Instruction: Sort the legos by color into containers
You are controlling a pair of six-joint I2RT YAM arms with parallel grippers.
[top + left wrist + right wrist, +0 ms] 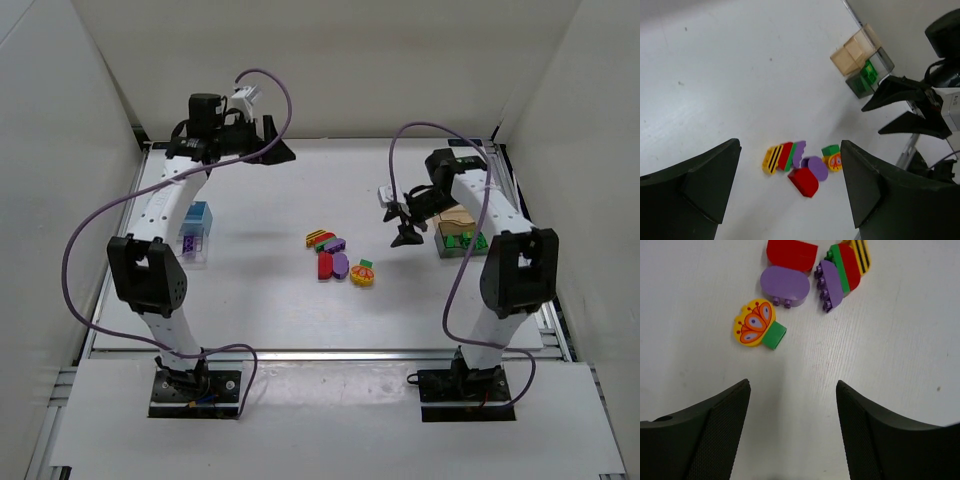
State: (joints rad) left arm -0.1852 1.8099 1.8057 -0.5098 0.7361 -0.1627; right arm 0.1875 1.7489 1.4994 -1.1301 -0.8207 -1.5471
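Several legos lie in a cluster at the table's middle [338,258]: a red rounded block [791,254], a purple rounded one [785,286], a yellow butterfly piece on a green block [754,325], and a stack of yellow-striped, red, green and purple pieces [842,272]. My right gripper [792,385] is open and empty, hovering just right of the cluster [405,228]. My left gripper [280,150] is open and empty, high at the table's back, and the cluster shows far below between its fingers [790,150].
A blue container [198,215] and a clear one holding a purple block [192,243] stand at the left. A tan container [455,220] and a dark-clear one holding green blocks [462,242] stand at the right, beside my right arm. White walls enclose the table.
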